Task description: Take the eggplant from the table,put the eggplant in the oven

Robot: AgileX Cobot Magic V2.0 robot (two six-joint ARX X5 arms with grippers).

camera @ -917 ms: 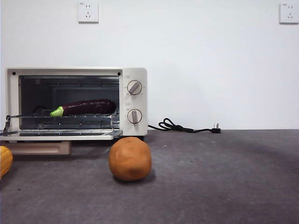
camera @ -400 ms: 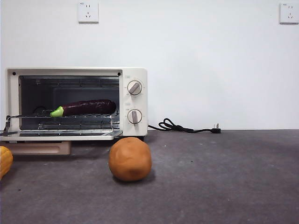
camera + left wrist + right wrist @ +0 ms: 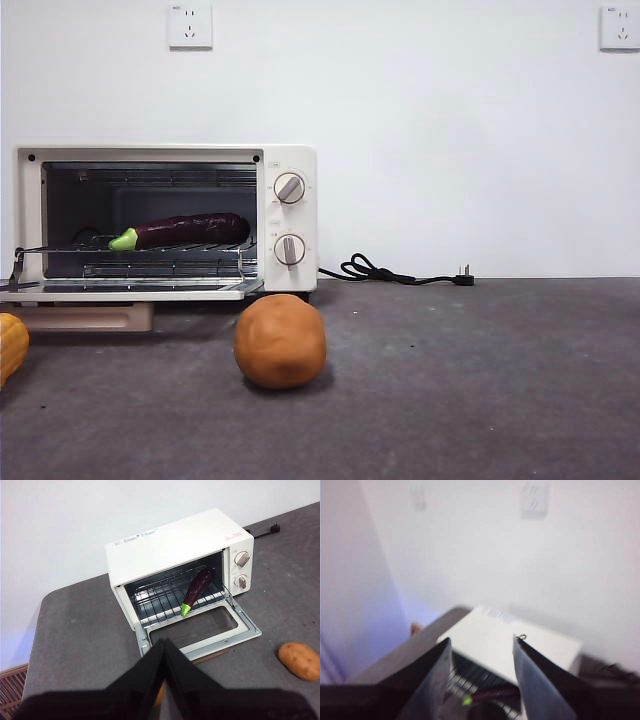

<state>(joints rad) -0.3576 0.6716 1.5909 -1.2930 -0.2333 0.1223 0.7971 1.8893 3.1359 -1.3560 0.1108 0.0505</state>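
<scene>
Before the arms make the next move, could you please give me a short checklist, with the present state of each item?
1. Eggplant lies on the rack inside the oven: ok.
2. Eggplant free of both grippers: ok. The left gripper is shut, empty and well back from the oven; the right gripper is open, empty and raised above it.
3. Oven door shut: not ok, it lies folded down open.
4. Door path free: ok, nothing rests on the door; the potato sits on the table in front of the oven, to the side of the door.
5. Oven unplugged: ok, the plug lies loose on the table.
</scene>
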